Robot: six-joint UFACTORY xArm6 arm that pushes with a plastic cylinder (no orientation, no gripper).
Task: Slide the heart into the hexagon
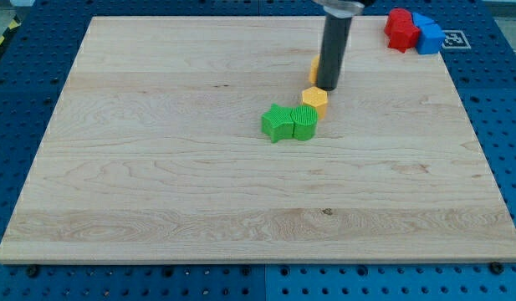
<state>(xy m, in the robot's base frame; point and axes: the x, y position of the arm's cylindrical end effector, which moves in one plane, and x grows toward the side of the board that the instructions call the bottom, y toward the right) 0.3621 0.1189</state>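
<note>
A yellow hexagon (pixel 314 99) lies a little above the board's middle. My tip (pixel 326 87) stands just above and to the right of it, close to its upper edge. A sliver of an orange-yellow block (pixel 313 68) shows at the rod's left side. Most of it is hidden behind the rod, so I cannot make out its shape. A green star (pixel 278 123) and a rounded green block (pixel 303 122) sit side by side, touching, just below and left of the hexagon. The rounded green block touches or nearly touches the hexagon.
A red block (pixel 399 29) and a blue block (pixel 426 35) sit together on the board at its top right corner. The wooden board (pixel 157 192) has edges all round.
</note>
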